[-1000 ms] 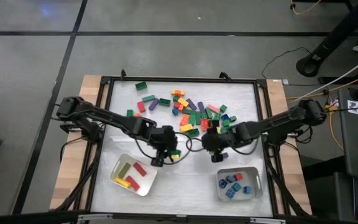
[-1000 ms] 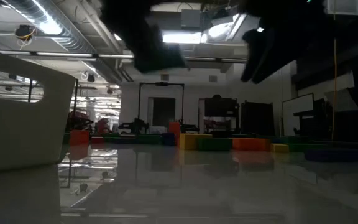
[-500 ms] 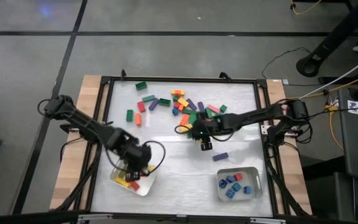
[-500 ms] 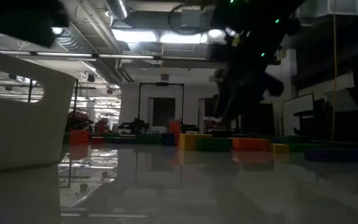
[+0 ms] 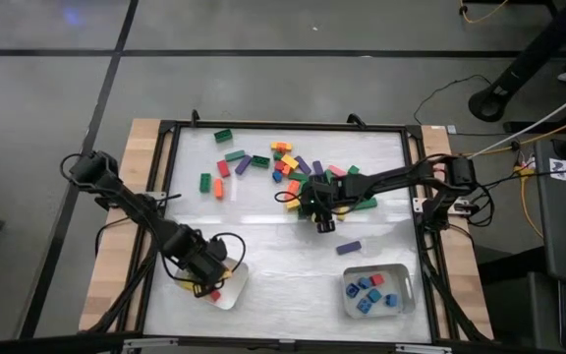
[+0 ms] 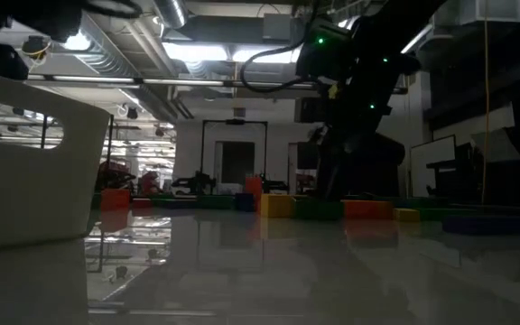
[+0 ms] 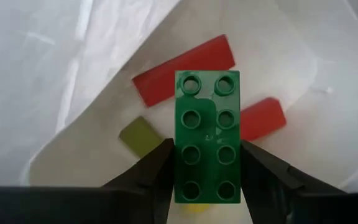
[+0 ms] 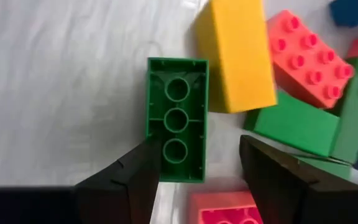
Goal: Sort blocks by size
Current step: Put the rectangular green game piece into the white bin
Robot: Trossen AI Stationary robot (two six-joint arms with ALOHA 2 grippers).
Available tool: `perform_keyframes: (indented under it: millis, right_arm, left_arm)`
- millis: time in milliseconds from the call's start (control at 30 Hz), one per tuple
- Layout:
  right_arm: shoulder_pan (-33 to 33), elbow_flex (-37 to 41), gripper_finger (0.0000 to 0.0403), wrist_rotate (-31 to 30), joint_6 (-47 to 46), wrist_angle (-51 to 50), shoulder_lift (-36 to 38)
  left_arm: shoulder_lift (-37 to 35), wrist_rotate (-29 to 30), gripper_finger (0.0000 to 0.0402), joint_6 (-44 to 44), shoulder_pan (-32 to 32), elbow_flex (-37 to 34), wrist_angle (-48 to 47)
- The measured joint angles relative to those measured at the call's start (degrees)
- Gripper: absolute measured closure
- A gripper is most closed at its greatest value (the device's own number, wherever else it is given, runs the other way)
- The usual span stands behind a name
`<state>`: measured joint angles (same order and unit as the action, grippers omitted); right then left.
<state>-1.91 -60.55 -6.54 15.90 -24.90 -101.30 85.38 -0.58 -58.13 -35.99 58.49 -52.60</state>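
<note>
The blocks [image 5: 308, 175] lie in a loose, many-coloured heap at the table's middle. My left gripper [image 5: 204, 273] hangs over the left tray [image 5: 228, 297], shut on a long green block [image 7: 207, 124]; red and yellow blocks lie in the tray below. My right gripper [image 5: 323, 220] is open at the heap's near edge. Its fingers [image 8: 135, 180] straddle one end of an upturned long green block [image 8: 177, 112] that lies on the table. Whether they touch it I cannot tell. My left gripper pinches the green block's two long sides [image 7: 180, 180] between its two fingers, near one end. The fingers come from above, pointing down, and lie across the block. The block is clear of the tray [image 7: 92, 143], studded face toward the wrist.
The right tray [image 5: 402, 295], holding blue blocks, stands at the near right. A lone purple block [image 5: 348, 247] lies between it and the heap. A yellow block [image 8: 235, 56] and an orange-red one [image 8: 306, 56] lie close beside my right gripper. A black frame [image 5: 165, 197] rims the table.
My left gripper has swung from the table's middle toward the near left, over the left tray, rolling its wrist on the way. My right gripper has gone toward the far edge and down, to the heap's near edge. The purple block now shows where it stood.
</note>
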Motion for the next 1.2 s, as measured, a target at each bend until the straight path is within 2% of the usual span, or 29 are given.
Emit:
perform_keyframes:
  millis: [267,467,567,767,1033,1200]
  right_arm:
    - [0.00,-0.02,0.0185,6.65,-0.47,0.34,-1.38]
    - [0.00,-0.35,0.0193,11.51,-2.29,1.60,-3.95]
    - [-0.02,-0.31,0.0223,13.28,-2.58,1.64,-4.11]
    - [0.02,-1.53,0.0314,16.70,-2.56,0.27,-4.29]
    - [0.09,-6.98,0.0315,27.52,-4.51,-2.11,-4.59]
    - [1.84,-10.51,0.0306,31.33,-5.16,-2.47,-4.55]
  left_arm:
    - [0.00,0.42,0.0193,1.03,1.11,-3.97,7.08]
    - [0.00,0.42,0.0186,4.05,2.28,-3.97,13.80]
    - [0.00,0.42,0.0190,6.05,2.88,-3.97,17.72]
    - [0.00,3.69,0.0191,5.60,4.74,-3.97,23.24]
    - [0.00,10.21,0.0192,8.01,9.08,-3.97,25.00]
    - [-0.60,10.62,0.0192,11.07,12.94,-3.97,24.33]
